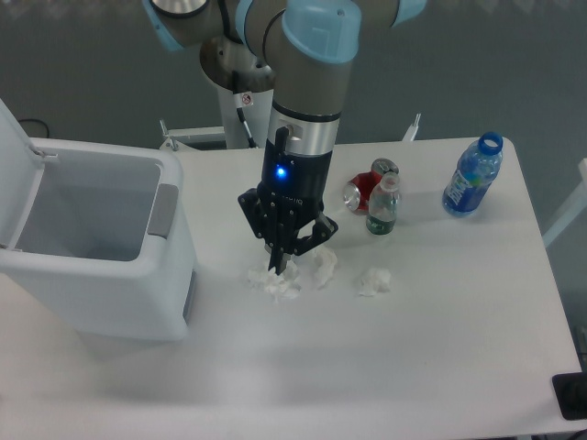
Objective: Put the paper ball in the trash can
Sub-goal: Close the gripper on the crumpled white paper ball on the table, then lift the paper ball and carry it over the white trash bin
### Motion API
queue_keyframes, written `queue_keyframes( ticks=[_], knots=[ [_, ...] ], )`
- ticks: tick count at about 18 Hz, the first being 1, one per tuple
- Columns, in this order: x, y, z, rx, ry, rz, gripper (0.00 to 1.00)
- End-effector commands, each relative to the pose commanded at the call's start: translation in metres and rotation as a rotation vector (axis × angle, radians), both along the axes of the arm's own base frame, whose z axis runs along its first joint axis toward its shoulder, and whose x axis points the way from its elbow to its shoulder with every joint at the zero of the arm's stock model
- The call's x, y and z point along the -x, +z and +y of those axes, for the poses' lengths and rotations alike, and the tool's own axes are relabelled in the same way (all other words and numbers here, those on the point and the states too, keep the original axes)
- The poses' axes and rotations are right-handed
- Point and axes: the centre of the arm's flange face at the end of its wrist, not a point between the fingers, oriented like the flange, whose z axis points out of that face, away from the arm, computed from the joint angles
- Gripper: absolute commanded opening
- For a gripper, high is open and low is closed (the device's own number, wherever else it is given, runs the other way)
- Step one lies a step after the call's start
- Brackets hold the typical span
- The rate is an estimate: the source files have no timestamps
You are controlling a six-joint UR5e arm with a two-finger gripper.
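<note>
Three white paper wads lie near the middle of the table (440, 367), and the one that matters, the paper ball (275, 283), sits lowest and furthest left of the cluster, below the gripper (278, 267). The black fingers hang at a tilt and appear pinched close together, though I cannot tell for certain whether they actually have hold of the ball. The ball is an irregular lump, a little wider than tall in the frame, its long axis running roughly left to right with ragged edges spilling toward the lower right; it has no clear front or point. A second wad (324, 266) lies just to its right, nearly touching, and a third wad (373, 281) sits a bit further right, apart from both. The trash can (101, 275) stands at the left of the frame with its lid (14, 174) tipped up and its pale grey inside open, near the ball but not touching it. Further up and right are a tipped red can (362, 191), a small green-labelled bottle (382, 206) and a blue bottle (473, 176); their labels are too blurred to read. A blue light glows on the gripper's wrist (281, 170), and a small red-and-white sticker on the arm's base column (245, 99) is too small to make out.
</note>
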Motion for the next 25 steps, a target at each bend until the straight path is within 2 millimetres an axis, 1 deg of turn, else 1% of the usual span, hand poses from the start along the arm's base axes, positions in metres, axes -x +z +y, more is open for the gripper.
queue_keyframes(
  ticks=[10,13,16,19,21,24,25],
  knots=[
    [0.004,0.006,0.0,-0.013,0.018,-0.004,0.0],
    [0.006,0.011,0.0,-0.023,0.07,-0.026,0.0],
    [0.014,0.015,-0.006,-0.03,0.103,-0.031,0.0],
    [0.013,0.022,-0.005,-0.045,0.163,-0.06,0.0],
    [0.009,0.031,-0.008,-0.06,0.2,-0.072,0.0],
    [-0.003,0.056,-0.016,-0.103,0.261,-0.09,0.0],
    [-0.011,0.063,-0.017,-0.122,0.271,-0.108,0.0]
  ],
)
